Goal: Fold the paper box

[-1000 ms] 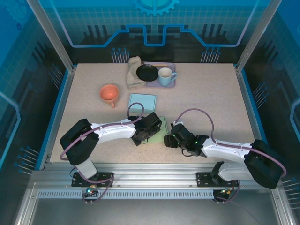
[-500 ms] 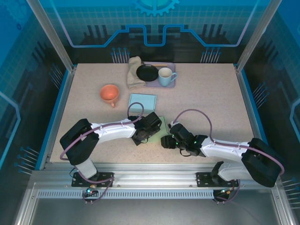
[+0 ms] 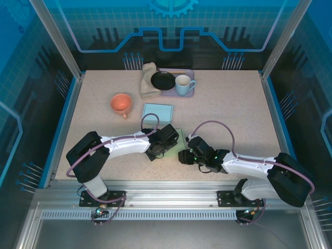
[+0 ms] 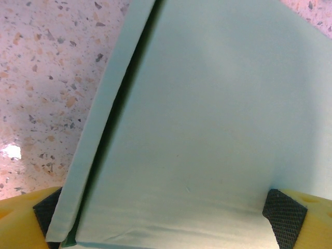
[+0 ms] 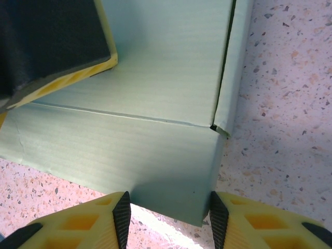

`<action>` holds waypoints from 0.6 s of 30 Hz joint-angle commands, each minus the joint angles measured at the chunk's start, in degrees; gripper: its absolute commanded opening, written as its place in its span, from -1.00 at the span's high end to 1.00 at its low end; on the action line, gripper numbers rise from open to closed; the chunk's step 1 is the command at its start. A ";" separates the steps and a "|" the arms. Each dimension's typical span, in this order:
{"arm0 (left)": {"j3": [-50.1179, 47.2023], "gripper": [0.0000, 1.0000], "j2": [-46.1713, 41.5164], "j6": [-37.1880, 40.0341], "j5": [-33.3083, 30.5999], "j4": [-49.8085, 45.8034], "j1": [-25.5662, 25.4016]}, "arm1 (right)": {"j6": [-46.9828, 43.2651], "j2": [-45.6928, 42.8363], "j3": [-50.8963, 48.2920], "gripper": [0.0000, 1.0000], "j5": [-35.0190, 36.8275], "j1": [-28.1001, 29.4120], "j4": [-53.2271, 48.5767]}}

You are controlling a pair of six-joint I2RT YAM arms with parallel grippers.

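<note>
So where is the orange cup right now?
In the top view, the orange cup sits on the left half of the table, just left of the flat light blue box and nearer the arms than the beige cloth.

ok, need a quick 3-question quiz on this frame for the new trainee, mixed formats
1. True or false: the mug stands on the tray, beside the black plate.
2. Which thing lies nearest the near edge of the table? A) mug B) paper box C) black plate
3. Short answer: what colour is the cup that stands off the tray, to its left?

Key: 1 true. 2 B. 3 orange.
</note>
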 commanded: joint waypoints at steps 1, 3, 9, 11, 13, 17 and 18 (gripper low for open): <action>-2.06 -0.98 0.61 -0.14 -1.93 -2.89 0.58 | -0.88 0.50 -0.71 0.09 0.66 1.00 3.18; -2.17 -0.98 0.65 -0.14 -1.94 -2.74 0.58 | -1.42 1.09 -1.23 0.09 1.01 0.94 4.03; -2.26 -0.98 1.79 -0.11 -1.73 -2.51 0.63 | -2.80 2.15 -2.89 0.09 2.41 0.99 6.65; -2.13 -0.97 1.97 -0.06 -1.75 -2.44 0.63 | -3.37 2.17 -3.34 0.09 2.46 0.99 7.66; -2.11 -0.97 2.15 0.08 -1.80 -2.44 0.62 | -4.00 2.32 -3.71 0.10 2.45 1.00 8.71; -2.02 -0.97 2.32 0.53 -2.29 -3.01 0.66 | -5.29 2.53 -5.34 0.12 4.03 1.00 11.36; -2.01 -0.97 2.27 0.69 -2.36 -3.22 0.65 | -5.68 2.73 -5.74 0.13 4.55 0.99 12.19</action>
